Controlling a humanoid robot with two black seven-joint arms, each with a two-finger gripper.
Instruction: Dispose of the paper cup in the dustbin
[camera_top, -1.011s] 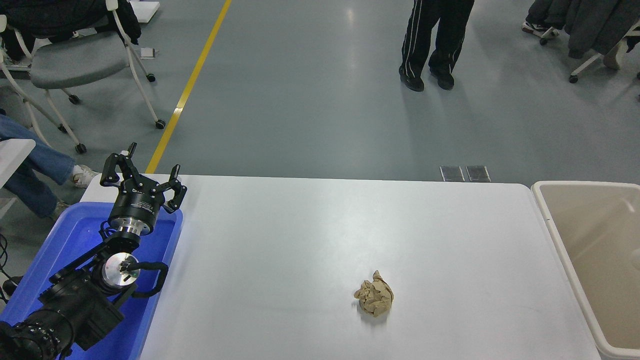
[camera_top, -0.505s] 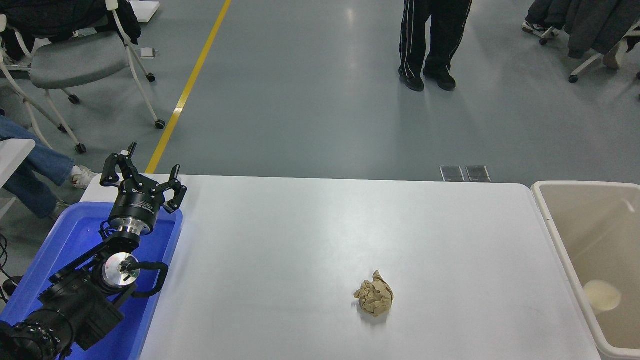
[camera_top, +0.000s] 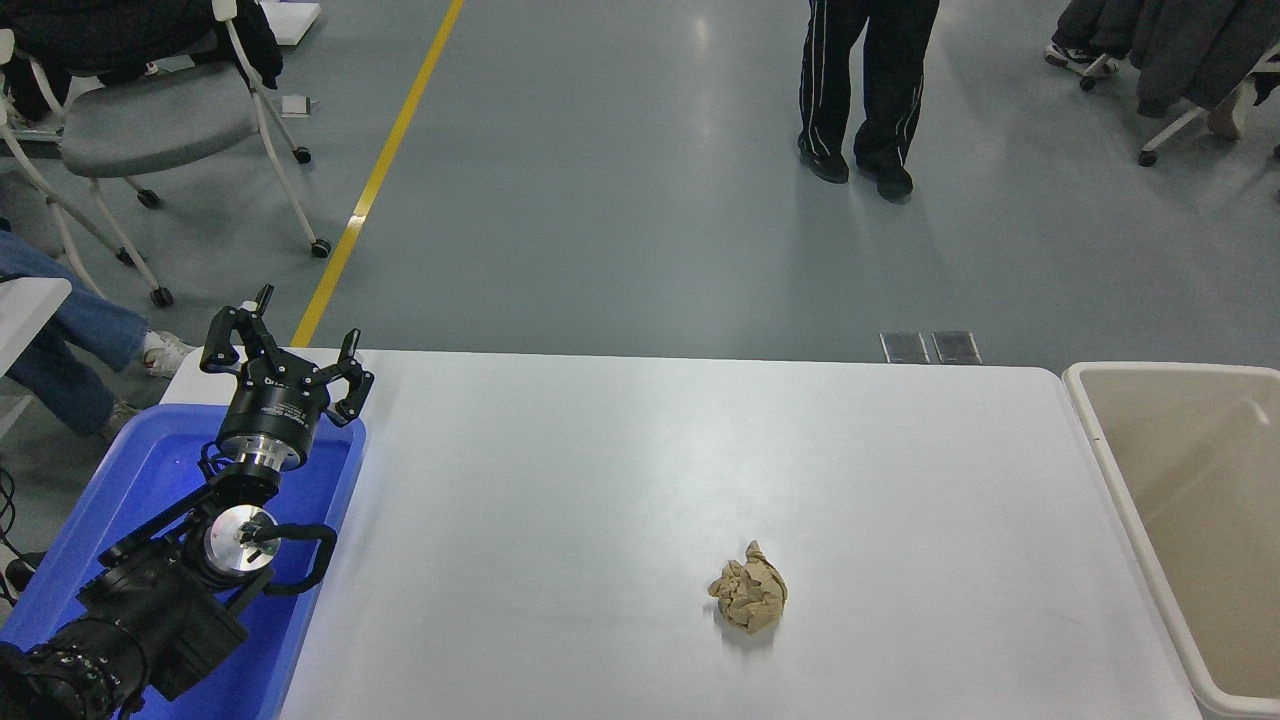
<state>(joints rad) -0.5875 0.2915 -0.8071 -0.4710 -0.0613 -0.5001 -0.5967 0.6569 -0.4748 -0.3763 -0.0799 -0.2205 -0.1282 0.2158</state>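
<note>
Although the task names a paper cup, no cup shows anywhere on the white counter (camera_top: 620, 470) or in the visible part of the dustbin (camera_top: 1105, 445) at this moment. That bin, beige with a pale rounded rim, stands off the counter's right end, cut by the picture's right edge; its visible floor and walls look bare, but the near right corner is out of frame, so the cup may lie there unseen, or elsewhere out of view. Cup location: cannot tell. Only loose item on the counter: a crumpled tan paper ball (camera_top: 749, 598), near side, right of centre, well apart from the bin. Left end effector (camera_top: 283, 352) parked at the far left corner, above the far end of a blue tray (camera_top: 330, 560) that sits against the counter's left edge; its fingers stand spread, holding nothing. Right arm and its end effector: not in view. Key relation for any coming move: the bin lies far to the right of the left end effector, the full length of the counter between them, so the right arm would be the nearer one to it by the rig's layout. Cup's long axis: not observable. Judgement: with no cup left on the counter, disposal looks either done or unverifiable from here. A person's legs (camera_top: 865, 90) stand on the floor beyond the far side.
</note>
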